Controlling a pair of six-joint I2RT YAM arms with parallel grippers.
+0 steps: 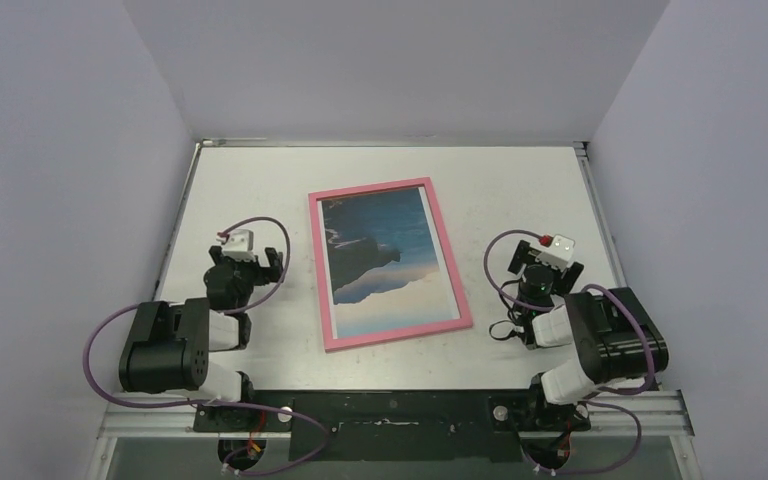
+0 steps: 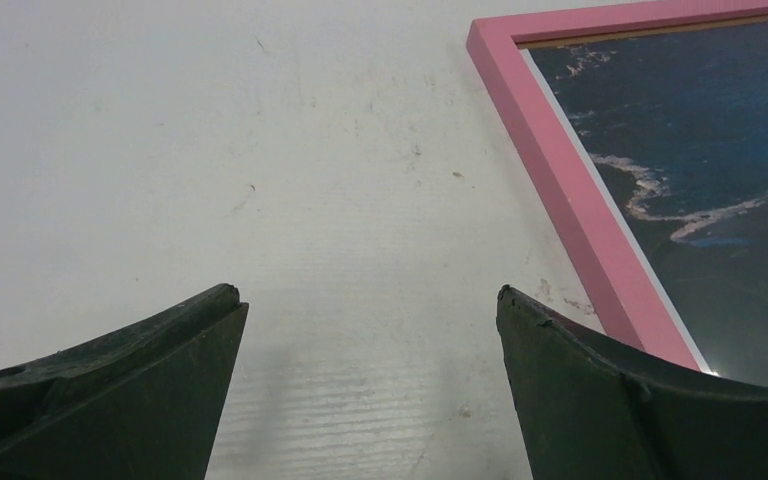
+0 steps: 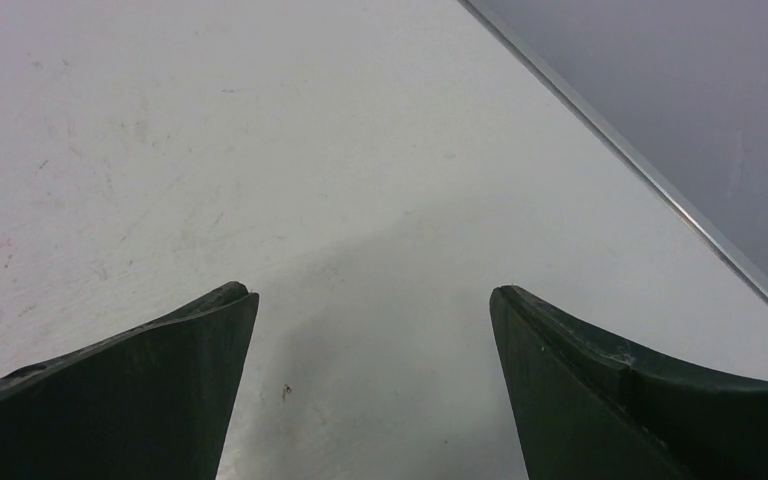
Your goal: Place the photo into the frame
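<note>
The pink frame lies flat in the middle of the white table, face up, with the landscape photo inside its opening. In the left wrist view the frame's left rail and the dark blue photo show at the upper right. My left gripper is open and empty, low over the table just left of the frame; it also shows in the left wrist view. My right gripper is open and empty to the right of the frame, over bare table in the right wrist view.
The white table is enclosed by grey walls on three sides. A metal rail runs along its right edge near my right gripper. Both arm bases sit on the black mount at the near edge.
</note>
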